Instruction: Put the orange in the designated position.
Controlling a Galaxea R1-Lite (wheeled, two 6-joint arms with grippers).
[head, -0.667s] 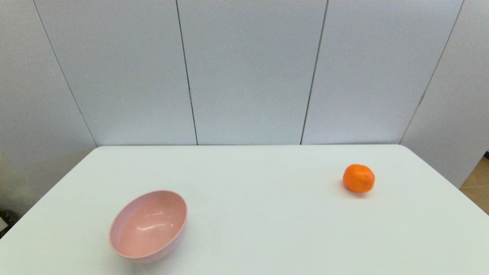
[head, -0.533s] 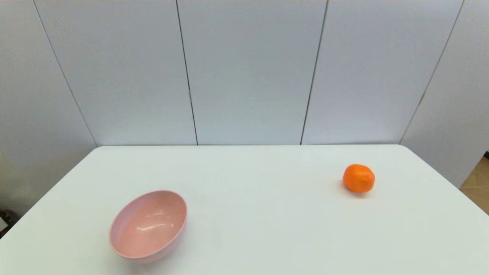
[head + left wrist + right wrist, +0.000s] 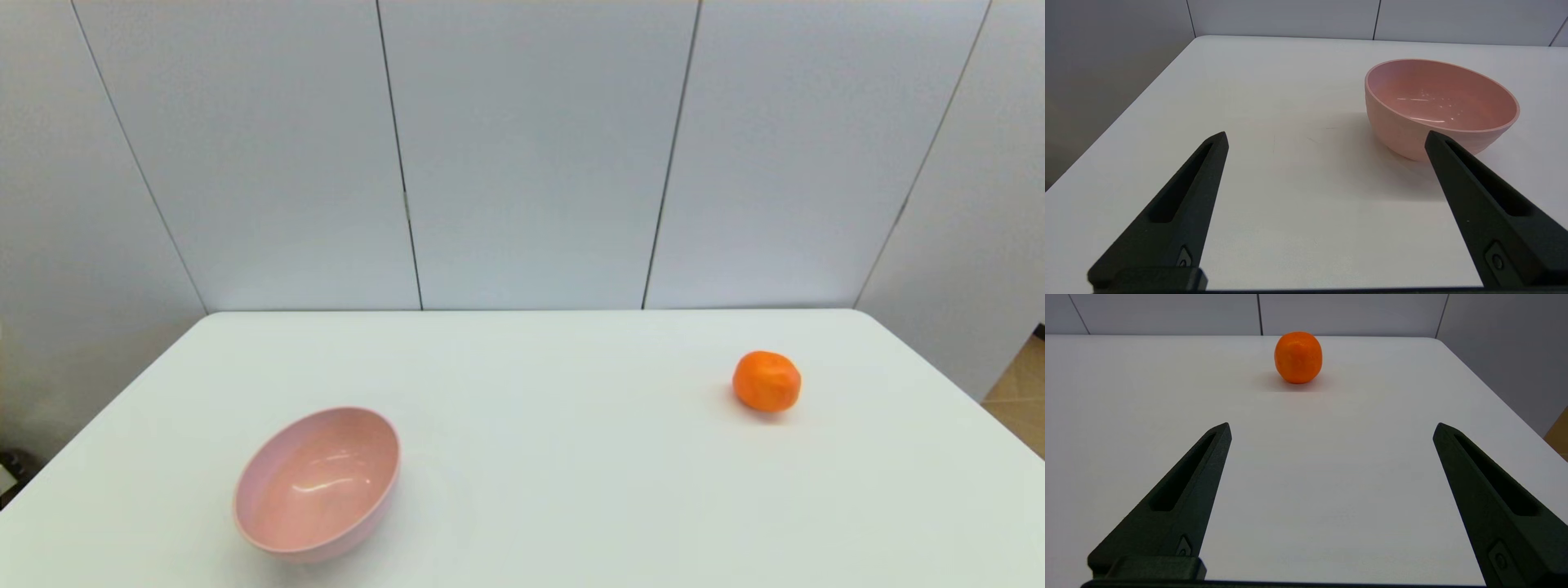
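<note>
Orange (image 3: 767, 381) sits alone on the white surface (image 3: 555, 457), approx 2 o'clock from surface centre, well apart from the pink bowl (image 3: 317, 483) at approx 8 o'clock. Right gripper (image 3: 1331, 428) spread wide w/ orange ahead at 12 o'clock, not touching. Left gripper (image 3: 1327, 139) also wide, bowl just ahead at approx 1 o'clock.
</note>
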